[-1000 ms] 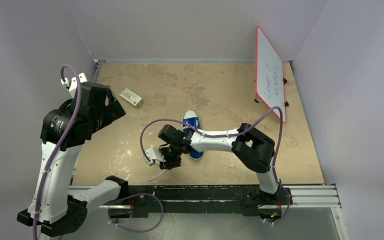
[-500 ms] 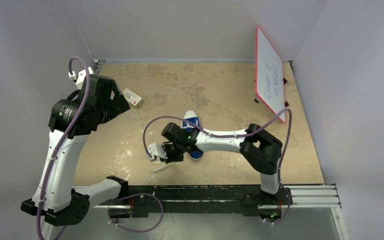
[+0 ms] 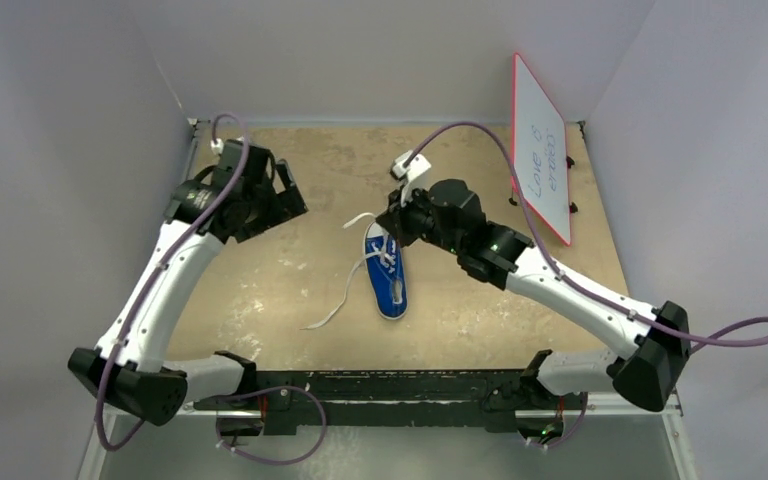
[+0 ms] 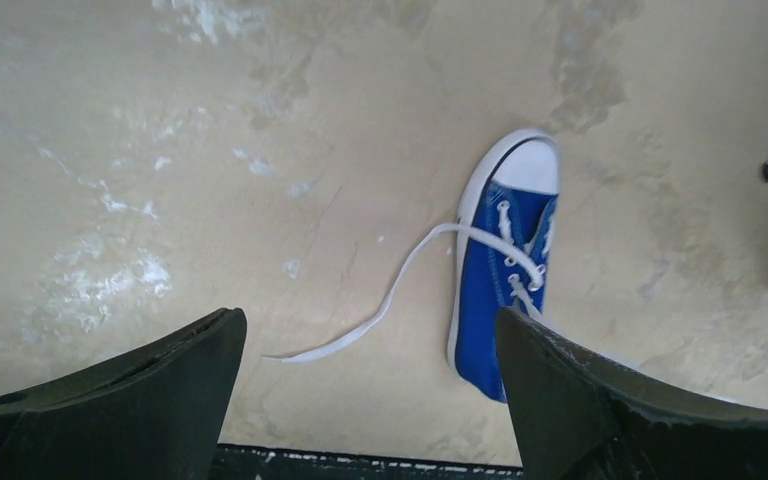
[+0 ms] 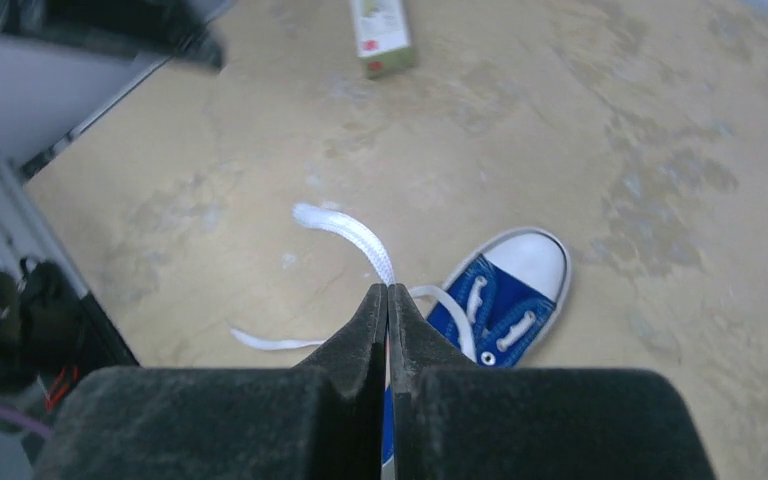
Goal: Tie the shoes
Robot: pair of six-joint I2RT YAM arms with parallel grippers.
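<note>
The blue sneaker (image 3: 390, 280) lies on the table, white toe cap pointing to the far side. It also shows in the left wrist view (image 4: 505, 275) and the right wrist view (image 5: 505, 295). My right gripper (image 3: 393, 226) hovers over the toe, shut on one white lace (image 5: 350, 232) whose free end sticks out past the fingertips (image 5: 378, 300). The other lace (image 3: 332, 308) trails on the table to the shoe's near left and shows in the left wrist view (image 4: 375, 315). My left gripper (image 3: 286, 203) is open and empty, raised far left of the shoe, with nothing between its fingers (image 4: 160, 390).
A small white-and-red box (image 5: 380, 35) lies on the table far left of the shoe; the left arm hides it in the top view. A red-framed whiteboard (image 3: 540, 150) stands at the far right. The black rail (image 3: 400, 385) runs along the near edge.
My right gripper rose from the shoe's near left to above its toe, taking a lace with it. My left arm swung right and farther back, over the box.
</note>
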